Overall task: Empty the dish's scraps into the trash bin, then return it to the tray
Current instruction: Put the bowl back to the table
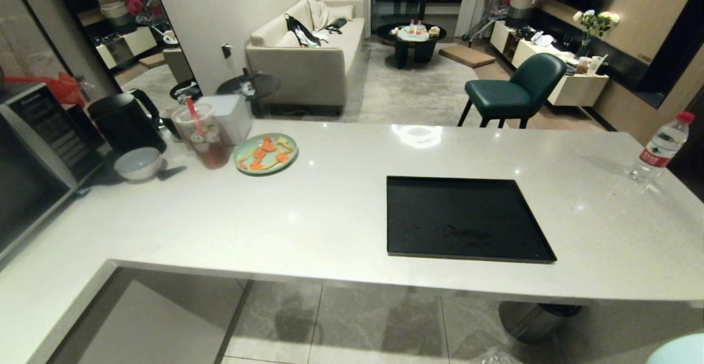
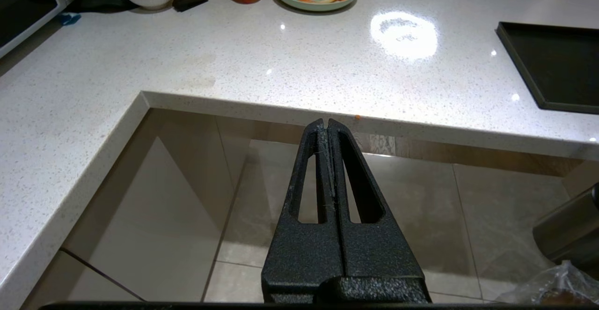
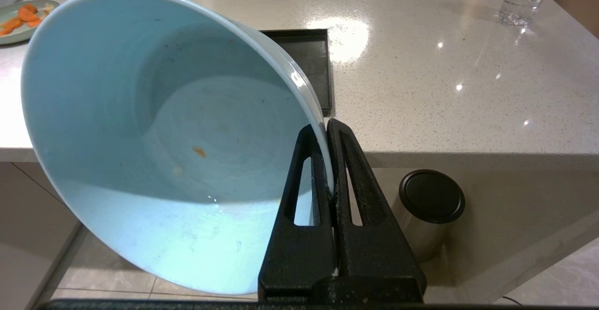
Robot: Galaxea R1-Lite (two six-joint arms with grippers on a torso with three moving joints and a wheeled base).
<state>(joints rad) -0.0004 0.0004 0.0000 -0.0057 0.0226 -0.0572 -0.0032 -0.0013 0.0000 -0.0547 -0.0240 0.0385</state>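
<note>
Bowl (image 3: 154, 136): pale blue, smooth, tipped on its side, inside nearly bare apart from one small orange speck and a few smears. It hangs off the counter's near edge, short of the black tray (image 1: 465, 218), which sits flat on the counter (image 1: 308, 210). Right gripper (image 3: 326, 125): fingers pinched tight on the bowl's rim, one each side of the wall. Left gripper (image 2: 326, 122): fingers pressed together, holding nothing, out past the counter's near edge, left of the tray.

The pale-blue dish (image 3: 154, 136), tilted and nearly bare inside, hangs out past the counter's near edge; the black tray (image 1: 467, 218) lies flat.
</note>
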